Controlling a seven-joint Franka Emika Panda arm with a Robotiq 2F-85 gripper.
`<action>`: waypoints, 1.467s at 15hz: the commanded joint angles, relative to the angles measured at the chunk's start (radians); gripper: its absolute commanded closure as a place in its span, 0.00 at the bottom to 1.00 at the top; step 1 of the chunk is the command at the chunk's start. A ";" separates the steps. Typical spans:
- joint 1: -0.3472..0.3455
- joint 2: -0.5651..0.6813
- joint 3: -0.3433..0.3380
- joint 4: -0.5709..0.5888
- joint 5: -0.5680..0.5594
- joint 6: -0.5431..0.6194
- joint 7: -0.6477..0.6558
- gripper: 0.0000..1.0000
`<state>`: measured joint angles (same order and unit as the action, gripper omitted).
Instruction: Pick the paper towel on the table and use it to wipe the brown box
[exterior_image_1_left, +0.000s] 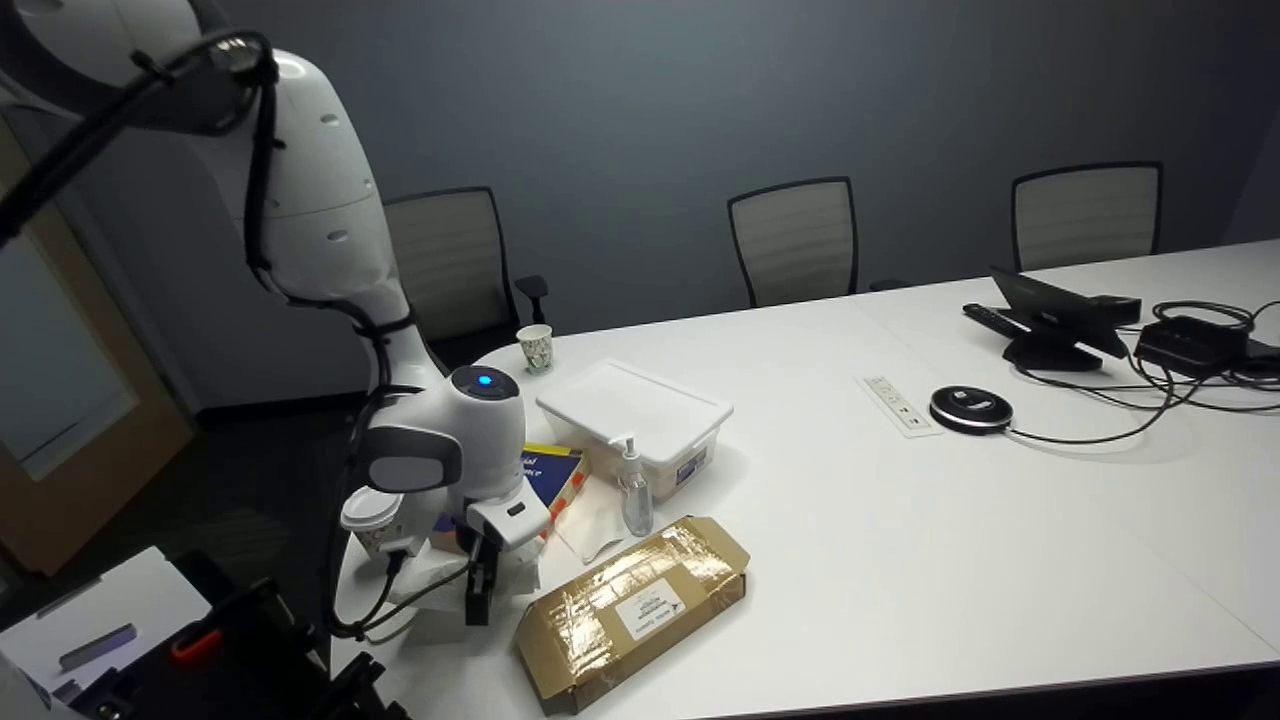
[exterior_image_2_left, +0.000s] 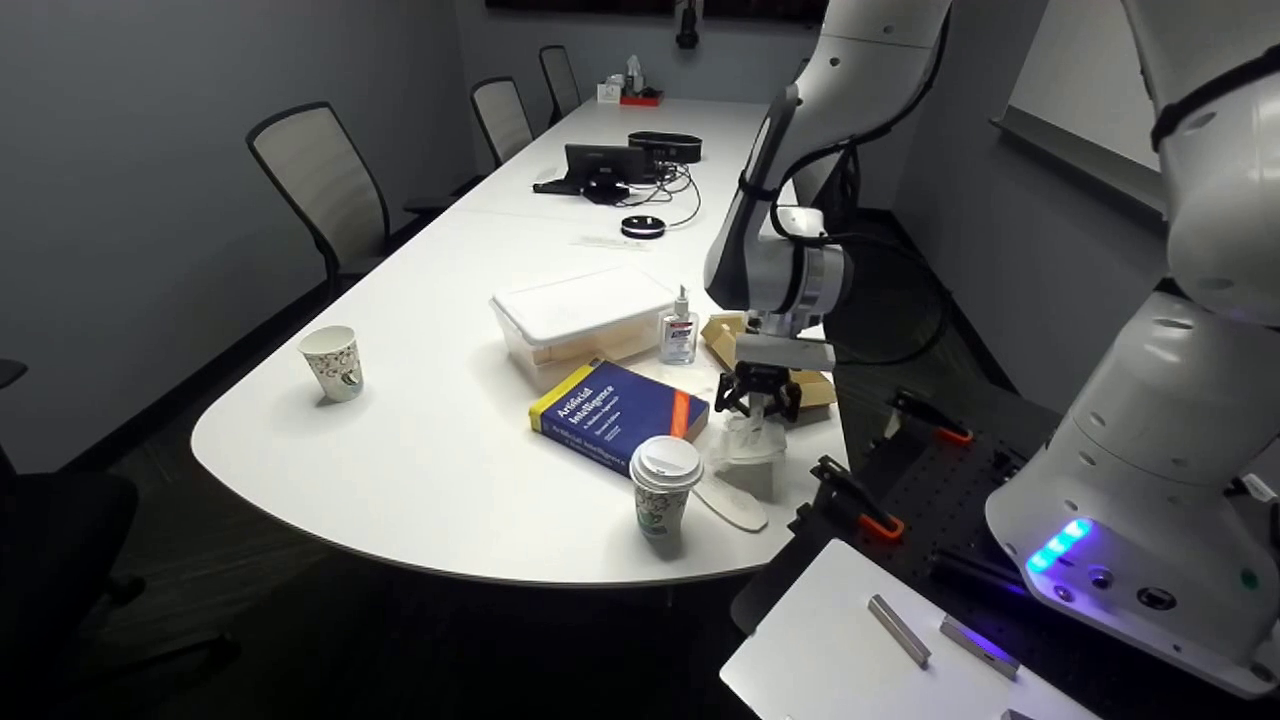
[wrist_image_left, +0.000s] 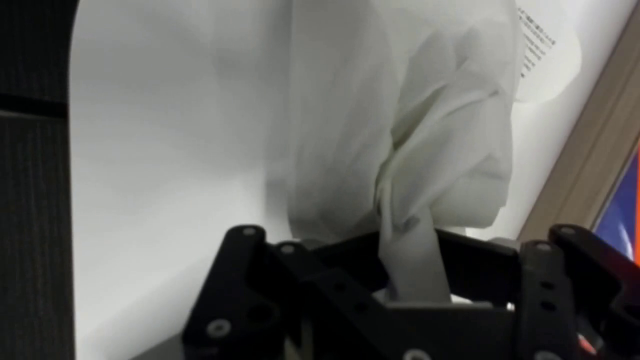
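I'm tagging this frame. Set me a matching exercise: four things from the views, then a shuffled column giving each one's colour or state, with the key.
1. paper towel
2. brown box
3. book
4. pump bottle

A. transparent, standing upright
B. crumpled, held in the gripper
C. mainly blue, lying flat
D. glossy tan, labelled on top

Pairs: 1-B; 2-D; 3-C; 4-A

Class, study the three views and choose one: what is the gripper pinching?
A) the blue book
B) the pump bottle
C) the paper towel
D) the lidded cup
C: in the wrist view a twisted strip of the paper towel is caught in the gripper, which presses on it from both sides.
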<state>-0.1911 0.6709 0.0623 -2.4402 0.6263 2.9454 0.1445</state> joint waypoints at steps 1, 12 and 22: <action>0.042 -0.221 -0.060 -0.137 -0.033 -0.064 0.086 1.00; -0.119 -0.343 -0.145 -0.049 0.034 -0.059 -0.051 1.00; -0.353 -0.019 -0.002 0.287 0.171 -0.062 -0.246 1.00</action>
<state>-0.4907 0.5553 0.0270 -2.2614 0.7704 2.8980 -0.0607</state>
